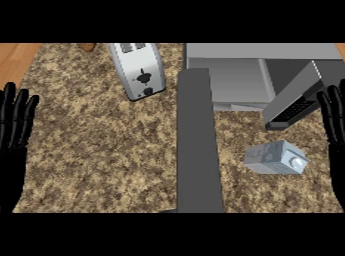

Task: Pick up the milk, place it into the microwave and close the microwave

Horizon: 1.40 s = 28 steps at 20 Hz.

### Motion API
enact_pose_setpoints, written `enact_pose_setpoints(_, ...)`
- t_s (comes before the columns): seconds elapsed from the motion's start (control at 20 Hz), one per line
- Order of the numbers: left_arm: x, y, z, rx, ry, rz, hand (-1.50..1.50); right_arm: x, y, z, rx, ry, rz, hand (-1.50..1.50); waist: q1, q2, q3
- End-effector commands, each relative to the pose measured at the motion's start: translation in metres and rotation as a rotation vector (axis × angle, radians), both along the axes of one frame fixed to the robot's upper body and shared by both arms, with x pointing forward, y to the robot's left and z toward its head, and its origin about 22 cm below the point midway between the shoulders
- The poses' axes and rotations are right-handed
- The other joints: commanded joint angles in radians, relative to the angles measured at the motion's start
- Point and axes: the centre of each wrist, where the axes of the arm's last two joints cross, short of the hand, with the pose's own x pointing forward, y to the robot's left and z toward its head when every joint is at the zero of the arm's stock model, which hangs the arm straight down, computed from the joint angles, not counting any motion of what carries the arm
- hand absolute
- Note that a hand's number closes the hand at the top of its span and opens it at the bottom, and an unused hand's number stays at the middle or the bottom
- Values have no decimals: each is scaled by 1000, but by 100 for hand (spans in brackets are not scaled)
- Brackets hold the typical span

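Note:
The milk (277, 157) is a small grey carton lying on its side on the speckled counter, right of centre. Behind it stands the grey microwave (234, 75) with its door (297, 97) swung open at the left, toward me, the cavity showing. My right hand (343, 125) rests open at the right edge, fingers up, a little right of the milk and beside the microwave's control panel. At the left edge, far from the milk, my left hand (5, 135) is open with its fingers up. Neither hand touches anything.
A silver toaster (139, 70) lies at the back left of centre. The open door, a long dark grey bar (197, 145), runs from the lower edge up to the microwave's left front. Wooden floor (5, 55) shows beyond the counter's left edge.

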Motion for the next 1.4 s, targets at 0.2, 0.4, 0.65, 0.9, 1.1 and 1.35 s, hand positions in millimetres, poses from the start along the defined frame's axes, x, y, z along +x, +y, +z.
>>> enact_pose_setpoints(0.2, 11, 4, -5, -18, 13, -59, -150, 2, -23, 9, 72, -175, 571, -150, -21, -11, 16)
enact_pose_setpoints(0.4, 6, -1, -17, -201, 89, -149, -150, -1, -33, 1, 139, -169, 842, -150, -14, -11, 14)
enact_pose_setpoints(0.65, -14, 26, -10, -217, 110, -182, -150, -14, -126, -8, 161, -170, 875, -150, -11, -16, 12)
enact_pose_setpoints(0.9, -34, 48, -8, -244, 122, -201, -150, -20, -185, -24, 153, -123, 837, -150, -3, -14, 10)
enact_pose_setpoints(1.1, -45, 65, 0, -237, 106, -207, -150, 4, -178, -42, 123, -69, 842, -150, 7, -12, 11)
enact_pose_setpoints(1.35, -78, 69, -1, -234, 130, -207, -150, 17, -175, -67, 142, -8, 776, -150, 17, -13, 11)
